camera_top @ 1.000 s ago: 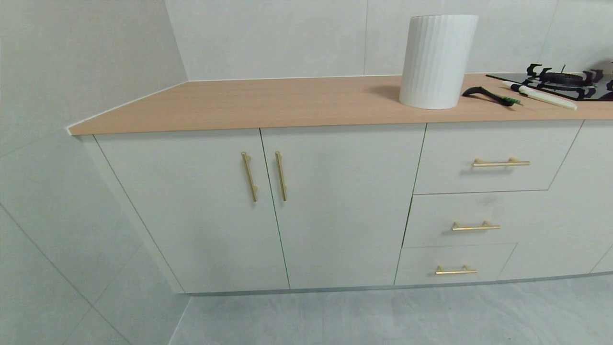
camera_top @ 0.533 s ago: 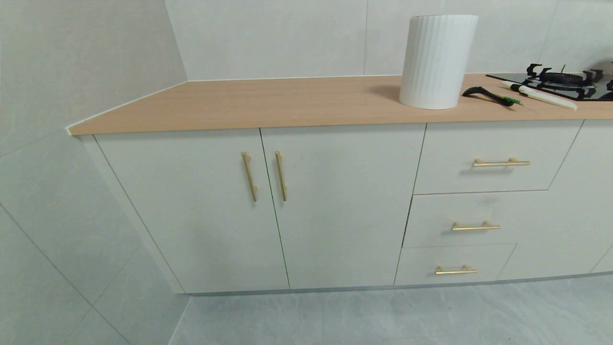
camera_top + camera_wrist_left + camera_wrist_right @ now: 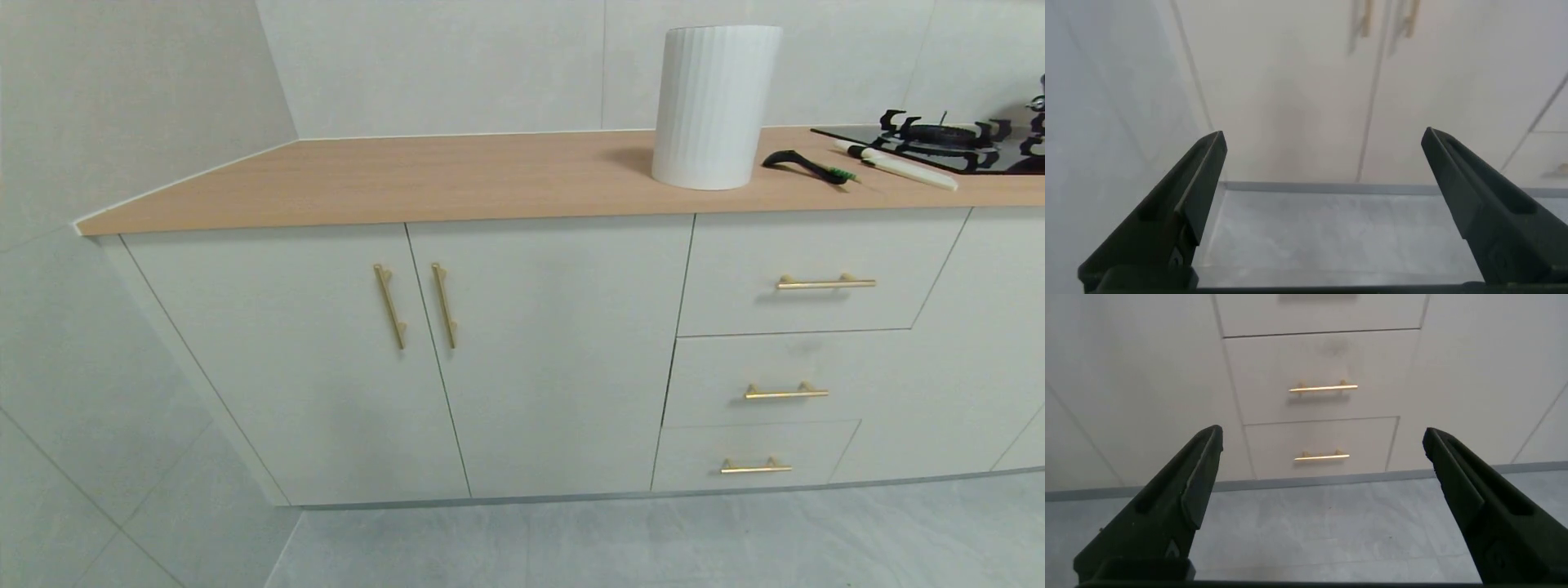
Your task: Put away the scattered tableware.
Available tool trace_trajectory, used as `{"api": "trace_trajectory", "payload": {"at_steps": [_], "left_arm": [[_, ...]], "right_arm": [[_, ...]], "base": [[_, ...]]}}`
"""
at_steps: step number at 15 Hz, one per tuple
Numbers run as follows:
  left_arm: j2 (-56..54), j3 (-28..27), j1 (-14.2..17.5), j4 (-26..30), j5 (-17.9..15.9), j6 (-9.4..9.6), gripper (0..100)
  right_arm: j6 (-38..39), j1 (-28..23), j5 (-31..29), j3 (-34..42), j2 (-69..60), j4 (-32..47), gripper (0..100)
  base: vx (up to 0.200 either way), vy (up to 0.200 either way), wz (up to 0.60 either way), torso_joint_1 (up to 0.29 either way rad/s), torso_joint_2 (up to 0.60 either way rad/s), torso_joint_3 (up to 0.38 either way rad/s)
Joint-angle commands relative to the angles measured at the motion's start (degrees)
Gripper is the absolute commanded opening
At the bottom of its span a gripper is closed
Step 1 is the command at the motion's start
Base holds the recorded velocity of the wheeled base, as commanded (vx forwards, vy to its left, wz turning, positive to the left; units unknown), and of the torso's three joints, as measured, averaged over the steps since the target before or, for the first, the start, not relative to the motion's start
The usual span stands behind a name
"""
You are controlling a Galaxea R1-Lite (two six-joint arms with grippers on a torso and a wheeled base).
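Head view: seeing a black utensil (image 3: 808, 166) and a white utensil (image 3: 898, 165) lying on the counter (image 3: 408, 175), between the ribbed white canister (image 3: 714, 106) and the stove (image 3: 939, 139). Holding left gripper (image 3: 1323, 204) and right gripper (image 3: 1323, 498) spread wide apart, gripping nothing, facing cabinet fronts.

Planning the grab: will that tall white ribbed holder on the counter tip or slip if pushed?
Likely tippy if pushed high: the holder stands much taller than wide. Its vertical ribs may help grip. It looks rigid, perhaps ceramic, so possibly fragile.
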Motion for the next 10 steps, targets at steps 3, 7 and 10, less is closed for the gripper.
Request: {"api": "trace_trajectory", "payload": {"at_steps": [3,7,10], "left_arm": [[0.07,0.07,0.0,0.01,0.04,-0.02,100],[0.07,-0.01,0.0,0.01,0.04,-0.11,100],[0.07,-0.01,0.0,0.01,0.04,-0.11,100]], "right_arm": [[-0.03,-0.02,-0.03,0.0,0.14,0.0,100],[-0.03,-0.02,-0.03,0.0,0.14,0.0,100],[-0.03,-0.02,-0.03,0.0,0.14,0.0,100]], "base": [[-0.2,-0.2,0.0,0.009,0.0,0.004],[-0.1,-0.1,0.0,0.005,0.0,0.0],[0.0,0.0,0.0,0.0,0.0,0.0]]}}
